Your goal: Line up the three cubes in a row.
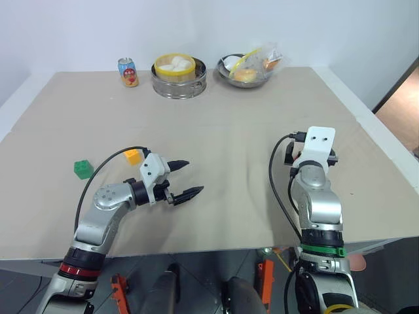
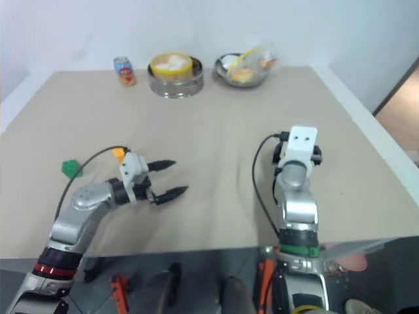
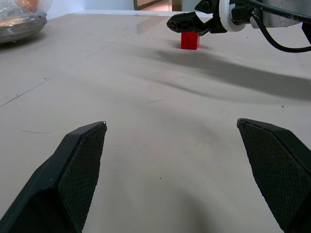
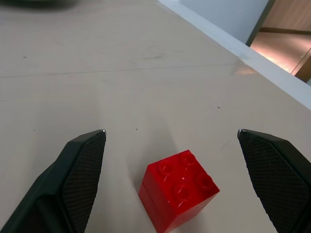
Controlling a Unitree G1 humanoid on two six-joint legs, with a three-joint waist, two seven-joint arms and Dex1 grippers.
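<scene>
The green cube (image 1: pixel 83 169) sits on the table at the left, and the orange-yellow cube (image 1: pixel 133 156) lies a little to its right, just behind my left arm's cable. My left gripper (image 1: pixel 183 178) hangs open over bare table, pointing toward the right arm. In the right wrist view the red cube (image 4: pixel 179 188) rests on the table, close in front of my open right gripper (image 4: pixel 171 132) and between its two fingers. The left wrist view also shows the red cube (image 3: pixel 190 40), with the right gripper's fingers (image 3: pixel 187 22) just above it. Neither gripper holds anything.
Along the far edge stand a drink can (image 1: pixel 128 72), a steel steamer (image 1: pixel 178 80) with buns, and a metal bowl (image 1: pixel 249 78) of wrapped food. The table's right edge (image 1: pixel 376 140) runs close to the right arm.
</scene>
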